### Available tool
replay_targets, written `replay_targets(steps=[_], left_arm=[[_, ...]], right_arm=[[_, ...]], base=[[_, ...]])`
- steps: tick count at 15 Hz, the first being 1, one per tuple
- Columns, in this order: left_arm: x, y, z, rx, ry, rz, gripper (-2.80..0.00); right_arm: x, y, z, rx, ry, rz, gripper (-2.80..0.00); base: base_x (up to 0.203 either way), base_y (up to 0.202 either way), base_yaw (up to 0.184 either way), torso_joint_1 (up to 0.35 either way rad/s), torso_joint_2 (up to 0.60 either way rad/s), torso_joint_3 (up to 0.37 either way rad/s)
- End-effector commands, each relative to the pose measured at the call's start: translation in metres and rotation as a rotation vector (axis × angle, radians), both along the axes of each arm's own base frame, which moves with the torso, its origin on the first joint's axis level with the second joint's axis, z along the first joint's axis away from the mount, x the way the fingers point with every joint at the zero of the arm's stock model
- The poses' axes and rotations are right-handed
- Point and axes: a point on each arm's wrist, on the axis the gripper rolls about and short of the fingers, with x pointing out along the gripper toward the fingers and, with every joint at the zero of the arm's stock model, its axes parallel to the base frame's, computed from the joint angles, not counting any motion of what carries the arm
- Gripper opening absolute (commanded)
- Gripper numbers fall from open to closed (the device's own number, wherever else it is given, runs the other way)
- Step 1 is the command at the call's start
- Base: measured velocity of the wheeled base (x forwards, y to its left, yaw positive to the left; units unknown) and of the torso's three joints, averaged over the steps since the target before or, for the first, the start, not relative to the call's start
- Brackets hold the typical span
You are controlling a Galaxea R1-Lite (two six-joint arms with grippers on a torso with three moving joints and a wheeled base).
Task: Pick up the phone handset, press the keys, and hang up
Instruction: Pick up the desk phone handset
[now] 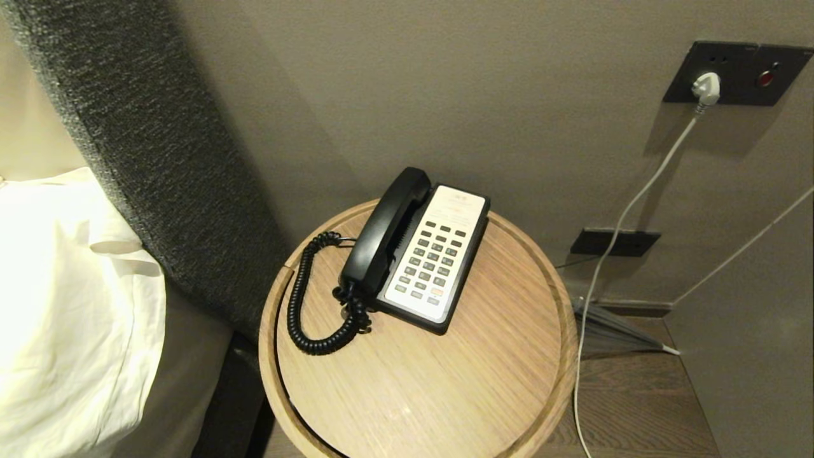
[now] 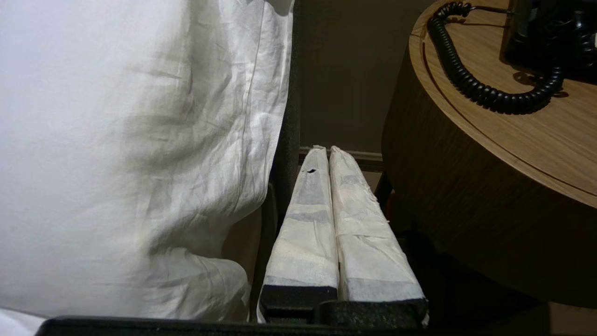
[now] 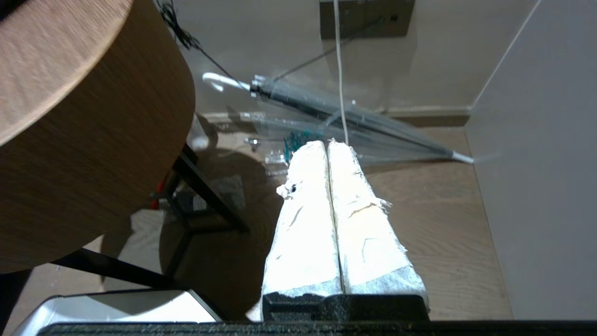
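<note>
Nothing has started yet: the phone handset (image 1: 386, 231) lies on the phone (image 1: 432, 257), both the left gripper (image 2: 325, 151) and right gripper (image 3: 326, 145) hang closed and empty below the tabletop (image 1: 445, 381), so one must rise, open and grab the handset.

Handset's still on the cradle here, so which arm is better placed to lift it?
Probably the left. The handset lies along the phone's left side, and the left gripper hangs beside the table near the cord. The right gripper is low, toward the umbrella.
</note>
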Motion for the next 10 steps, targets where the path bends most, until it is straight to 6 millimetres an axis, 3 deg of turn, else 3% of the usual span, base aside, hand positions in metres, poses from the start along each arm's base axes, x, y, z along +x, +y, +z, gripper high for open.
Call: replay_targets(steps=[1,6,10], left_arm=[[0.0033,0.0000,-0.0110,0.001,0.040,0.000,-2.80],[0.0033,-0.0001,-0.0110,0.002,0.040,-0.001,-2.80],[0.0033,-0.0001,-0.0111,0.005,0.041,-0.001,-2.80]], right_arm=[[0.0001,0.0000,0.0000,0.000,0.001,0.000,-2.80],[0.0001,0.0000,-0.0001,0.000,0.001,0.000,-2.80],[0.0001,0.0000,0.0000,0.000,0.001,0.000,-2.80]], base=[[0.000,0.000,0.000,0.002,0.02,-0.197],[0.000,0.000,0.000,0.002,0.00,-0.198],[0.000,0.000,0.000,0.002,0.00,-0.051]])
